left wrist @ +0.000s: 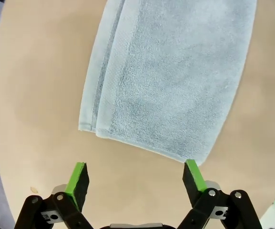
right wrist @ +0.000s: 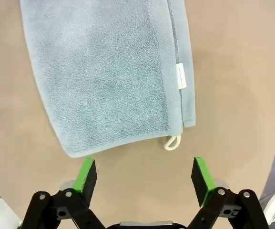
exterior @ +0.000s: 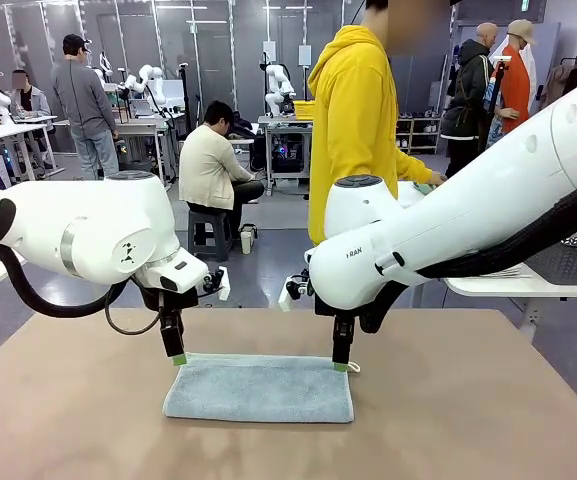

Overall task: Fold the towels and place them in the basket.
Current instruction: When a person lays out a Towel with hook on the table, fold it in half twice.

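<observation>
On the brown surface [exterior: 68,420] in front of me, one pale blue-grey towel [exterior: 258,390] is lying folded into a long rectangle, its long side running across between the two arms. The left fingers [exterior: 178,355] are hanging tips-down just above the towel's left end, and the right fingers [exterior: 341,360] are hanging the same way at its right end. I am reading both pairs as spread wide apart and holding nothing.

Through the left wrist camera I am seeing the green pads [left wrist: 79,172] standing apart over bare surface, with the towel's short end just beyond them and one pad nearly at a corner of the cloth. The doubled edges are showing along one long side there. Through the right wrist camera the pads [right wrist: 87,171] are likewise parted over bare surface. A white loop tag [right wrist: 172,142] is poking out from the near corner, and a small white label [right wrist: 180,75] is lying along the hem.

Beyond the right arm, the dark lattice basket [exterior: 573,255] is sitting on a white side table, partly hidden. A person in a yellow hoodie [exterior: 353,120] is standing at the far side.
</observation>
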`<action>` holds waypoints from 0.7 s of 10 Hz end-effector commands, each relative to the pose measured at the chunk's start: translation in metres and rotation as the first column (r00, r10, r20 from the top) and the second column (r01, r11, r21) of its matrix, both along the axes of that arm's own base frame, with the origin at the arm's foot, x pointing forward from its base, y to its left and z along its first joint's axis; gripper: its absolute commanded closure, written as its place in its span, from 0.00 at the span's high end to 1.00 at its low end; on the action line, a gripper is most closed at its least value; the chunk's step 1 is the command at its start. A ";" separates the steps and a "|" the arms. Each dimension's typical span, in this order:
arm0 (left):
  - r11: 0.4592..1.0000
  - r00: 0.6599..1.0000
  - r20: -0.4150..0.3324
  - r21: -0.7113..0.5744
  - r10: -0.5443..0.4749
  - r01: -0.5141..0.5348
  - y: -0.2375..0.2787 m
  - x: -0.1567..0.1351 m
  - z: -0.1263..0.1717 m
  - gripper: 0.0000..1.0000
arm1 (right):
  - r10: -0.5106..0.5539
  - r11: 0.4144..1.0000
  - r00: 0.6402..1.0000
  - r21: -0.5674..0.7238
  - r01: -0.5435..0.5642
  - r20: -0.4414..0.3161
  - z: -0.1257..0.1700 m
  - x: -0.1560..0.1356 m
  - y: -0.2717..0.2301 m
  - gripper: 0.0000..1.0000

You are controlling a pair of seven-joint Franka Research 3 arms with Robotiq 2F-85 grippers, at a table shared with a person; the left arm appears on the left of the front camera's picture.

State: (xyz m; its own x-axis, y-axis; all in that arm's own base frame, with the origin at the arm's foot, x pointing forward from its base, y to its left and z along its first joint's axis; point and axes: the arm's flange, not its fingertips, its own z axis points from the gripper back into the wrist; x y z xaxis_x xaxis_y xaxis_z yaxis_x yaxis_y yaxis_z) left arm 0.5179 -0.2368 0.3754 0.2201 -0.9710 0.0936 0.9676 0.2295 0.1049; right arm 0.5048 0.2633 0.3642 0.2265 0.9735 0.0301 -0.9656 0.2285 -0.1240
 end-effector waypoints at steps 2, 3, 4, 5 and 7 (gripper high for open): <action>1.000 1.000 0.002 0.008 -0.004 0.004 -0.002 0.006 0.000 1.00 | 0.017 1.000 1.000 -0.016 -0.017 0.012 0.000 0.006 0.002 1.00; 1.000 1.000 0.002 0.008 -0.004 0.004 -0.002 0.006 0.000 1.00 | 0.017 1.000 1.000 -0.016 -0.017 0.012 0.000 0.006 0.002 1.00; 1.000 1.000 0.002 0.008 -0.004 0.004 -0.002 0.006 0.000 1.00 | 0.017 1.000 1.000 -0.016 -0.017 0.012 0.000 0.006 0.002 1.00; 1.000 1.000 -0.001 0.001 -0.001 0.001 0.000 0.001 -0.002 1.00 | 0.008 1.000 1.000 -0.006 -0.008 0.007 0.001 0.003 0.001 1.00; 0.985 0.985 0.024 -0.026 0.171 -0.170 0.017 -0.032 0.015 1.00 | -0.185 0.983 0.982 0.003 0.185 0.034 0.021 -0.023 -0.006 1.00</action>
State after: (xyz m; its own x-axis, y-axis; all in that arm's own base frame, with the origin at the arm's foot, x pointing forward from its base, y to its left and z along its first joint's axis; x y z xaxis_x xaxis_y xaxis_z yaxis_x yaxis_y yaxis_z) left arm 0.5102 -0.2313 0.3821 0.2892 -0.9521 0.0993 0.9481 0.2992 0.1077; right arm 0.5024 0.2624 0.3746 0.2854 0.9577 0.0384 -0.9474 0.2879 -0.1398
